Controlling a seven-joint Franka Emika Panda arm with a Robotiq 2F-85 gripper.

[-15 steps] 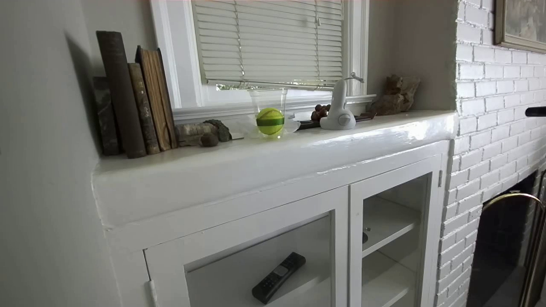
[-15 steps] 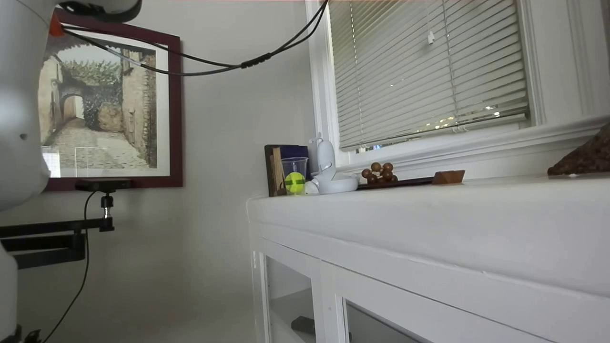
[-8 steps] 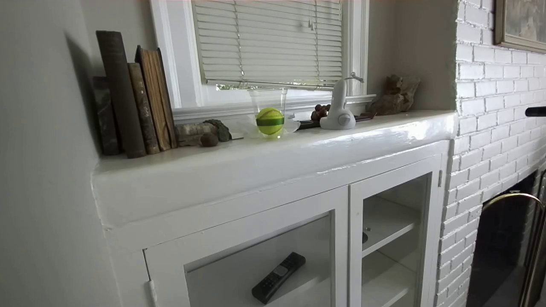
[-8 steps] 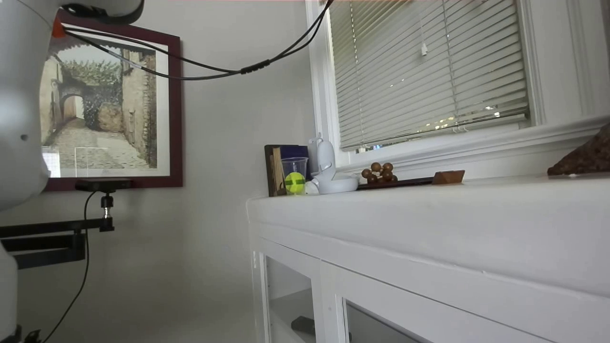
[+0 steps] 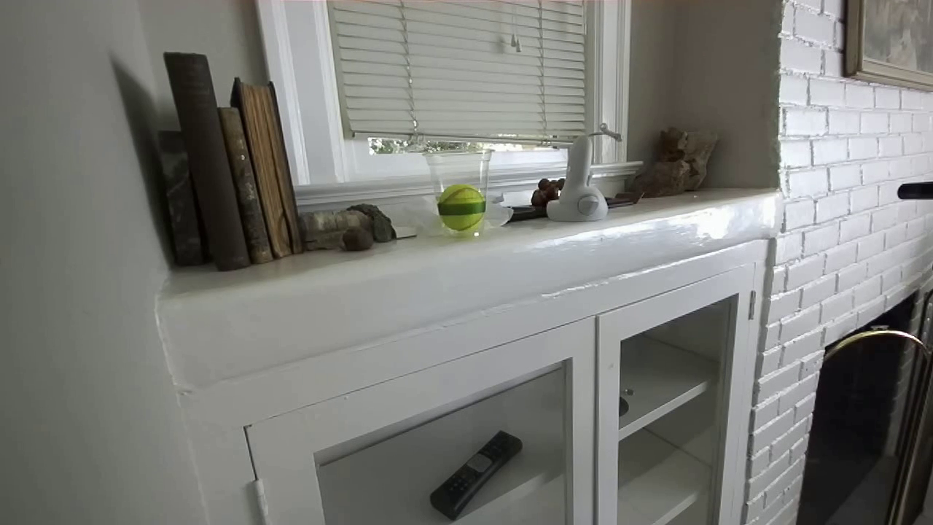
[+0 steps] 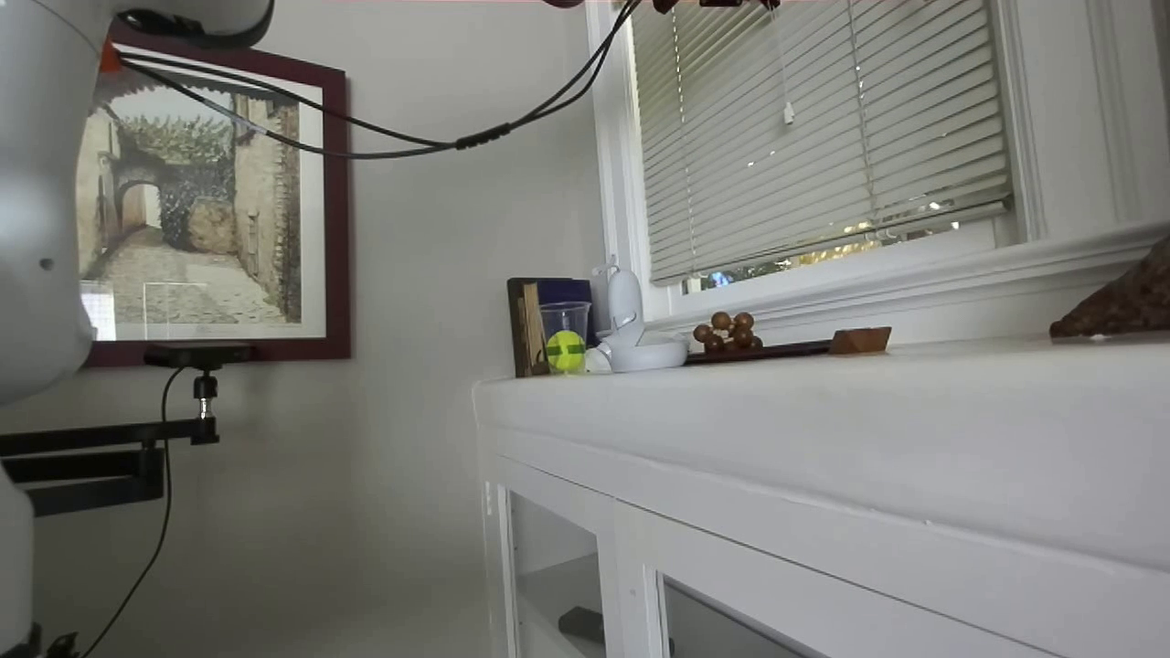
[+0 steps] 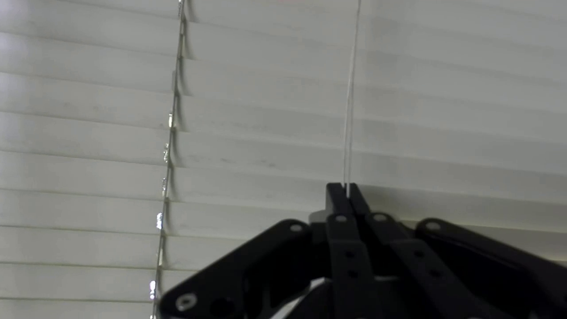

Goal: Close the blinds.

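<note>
White slatted blinds point(image 5: 474, 87) hang over the window in both exterior views, their upper part out of frame. Their bottom rail point(image 6: 859, 238) sits a little above the sill, with daylight in the gap. Thin white pull cords point(image 7: 351, 84) run down the slats point(image 7: 88, 173) in the wrist view and pass between the fingertips of my gripper point(image 7: 347, 189), which is shut on them. A white cord tassel point(image 6: 788, 113) dangles lower down in front of the slats. Only dark bits of my gripper point(image 6: 717, 4) peek in at the top edge of an exterior view.
On the ledge point(image 5: 408, 270) below the window stand old books point(image 5: 211, 160), a clear cup with a tennis ball point(image 5: 461, 208), a white device point(image 5: 579, 189), wooden beads point(image 6: 727, 331) and a rock point(image 5: 674, 162). Black cables point(image 6: 484, 137) hang from the arm point(image 6: 41, 201).
The cord tassels have swung left and lower in both exterior views. The blinds' bottom rail has risen slightly, widening the gap beneath. Dark gripper parts have come into an exterior view at the top.
</note>
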